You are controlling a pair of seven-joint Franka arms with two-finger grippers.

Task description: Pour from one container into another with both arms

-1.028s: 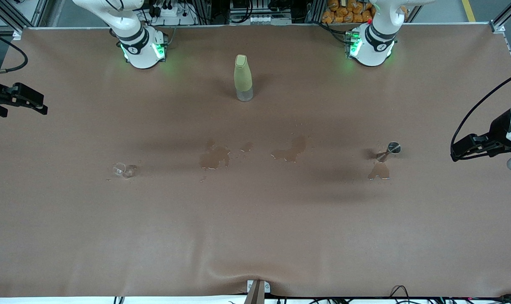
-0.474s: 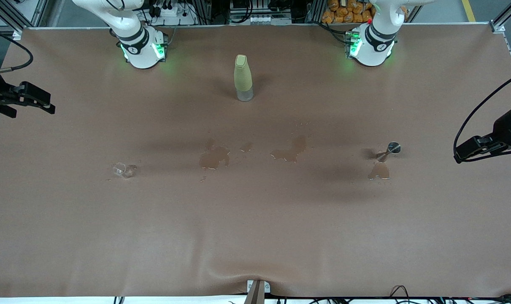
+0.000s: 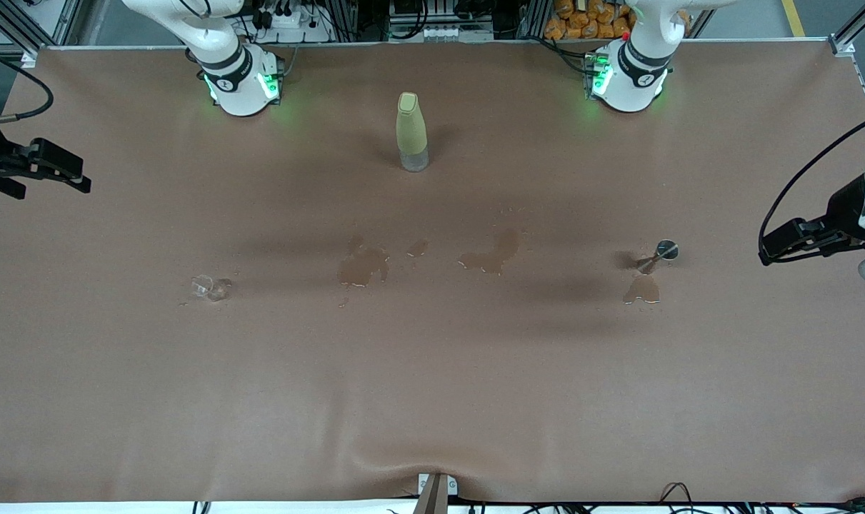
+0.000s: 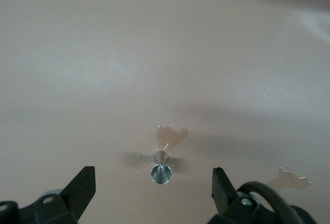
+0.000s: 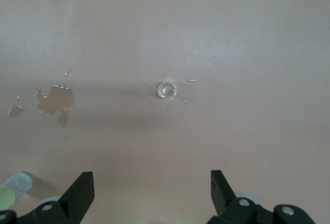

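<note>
The tiny clear glass cup [image 3: 209, 288] [image 5: 166, 90] stands on the brown table toward the right arm's end, with droplets around it. The small silver metal cup [image 3: 665, 250] [image 4: 161, 172] stands toward the left arm's end beside a wet patch. My right gripper [image 3: 75, 177] [image 5: 150, 195] hangs open and empty above the table's edge at its own end, well away from the glass cup. My left gripper [image 3: 771, 251] [image 4: 153, 190] hangs open and empty above the table near the opposite edge, with the metal cup seen between its fingers far below.
A tall yellow-green bottle [image 3: 411, 130] [image 5: 11, 190] stands midway between the two bases. Wet spill patches [image 3: 362, 267] [image 3: 491, 255] lie in the middle of the table, and another [image 3: 641, 289] lies just nearer the front camera than the metal cup.
The left gripper has shifted slightly toward the metal cup after drifting outward. The right gripper has barely moved. Both cups stay in place.
</note>
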